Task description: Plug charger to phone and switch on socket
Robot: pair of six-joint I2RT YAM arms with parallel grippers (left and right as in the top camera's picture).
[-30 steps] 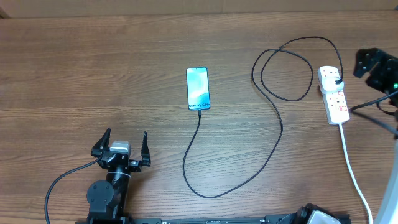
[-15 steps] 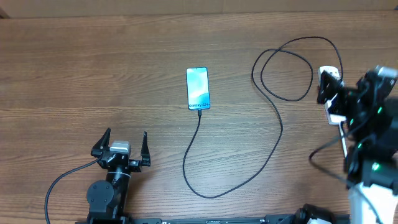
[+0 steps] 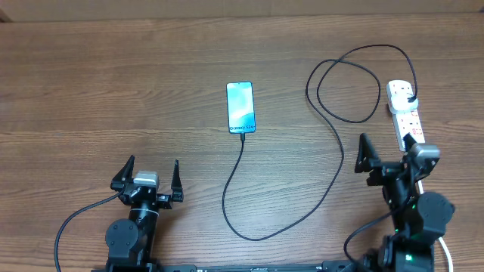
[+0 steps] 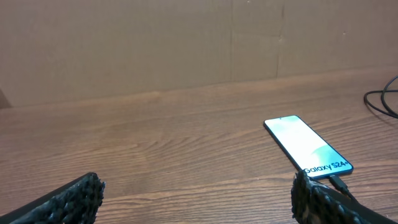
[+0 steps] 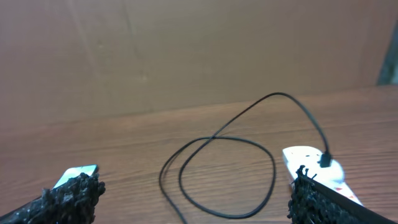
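Observation:
The phone lies at mid-table with its blue-teal screen lit; it also shows in the left wrist view and at the edge of the right wrist view. The charger cable runs from the phone's lower end, loops, and its black plug sits in the white socket strip, also seen in the right wrist view. My left gripper is open and empty at the front left. My right gripper is open and empty at the front right, just below the strip.
The strip's white cord runs toward the front right edge. A brown cardboard wall stands behind the table. Bare wood lies between the two arms, crossed by the black cable.
My right arm has moved from beside the socket strip at the far right down to the front right. The left arm, phone and cable have not moved.

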